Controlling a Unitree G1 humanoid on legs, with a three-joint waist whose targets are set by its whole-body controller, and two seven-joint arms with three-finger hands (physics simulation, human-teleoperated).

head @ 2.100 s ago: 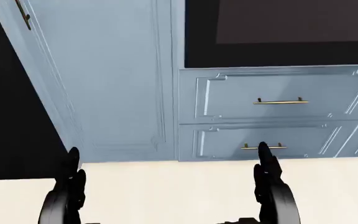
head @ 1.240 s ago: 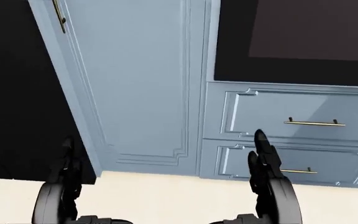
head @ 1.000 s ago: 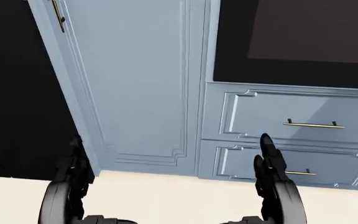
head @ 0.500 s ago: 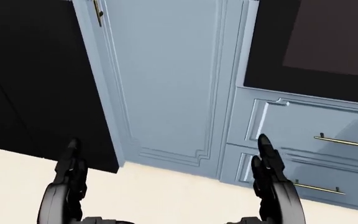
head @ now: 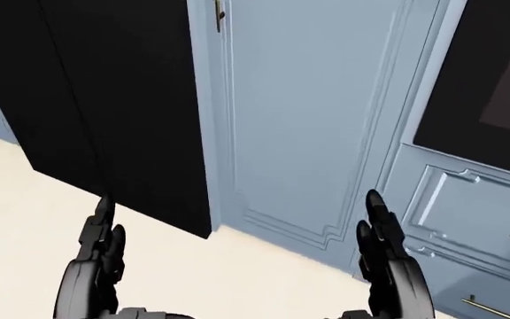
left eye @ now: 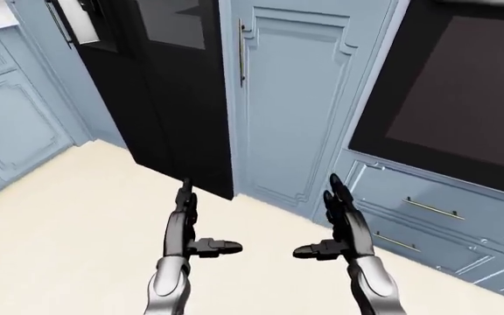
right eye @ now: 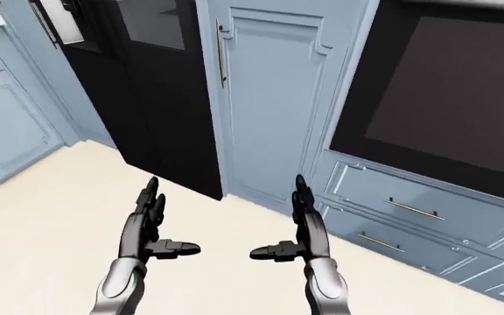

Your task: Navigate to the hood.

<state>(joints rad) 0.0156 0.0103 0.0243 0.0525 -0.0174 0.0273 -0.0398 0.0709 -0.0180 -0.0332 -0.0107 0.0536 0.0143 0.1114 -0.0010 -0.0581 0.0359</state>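
Note:
No hood shows in any view. My left hand [left eye: 187,226] and right hand [left eye: 339,226] are held out low over the cream floor, fingers straight, thumbs pointing inward, both open and empty. They also show at the bottom of the head view, the left hand [head: 100,249] and the right hand [head: 381,249]. Ahead stands a tall blue cabinet door [left eye: 300,105] with a brass handle [left eye: 242,52].
A tall black appliance [left eye: 169,85] stands left of the blue door. A black wall oven [left eye: 458,98] is at the right, with two blue drawers [left eye: 427,210] under it. More blue cabinets [left eye: 7,125] stand at the far left. Cream floor [left eye: 68,236] lies at the lower left.
The camera has turned left: the oven and drawers slid to the right edge, and the black appliance came in from the left. My hands keep the same open pose.

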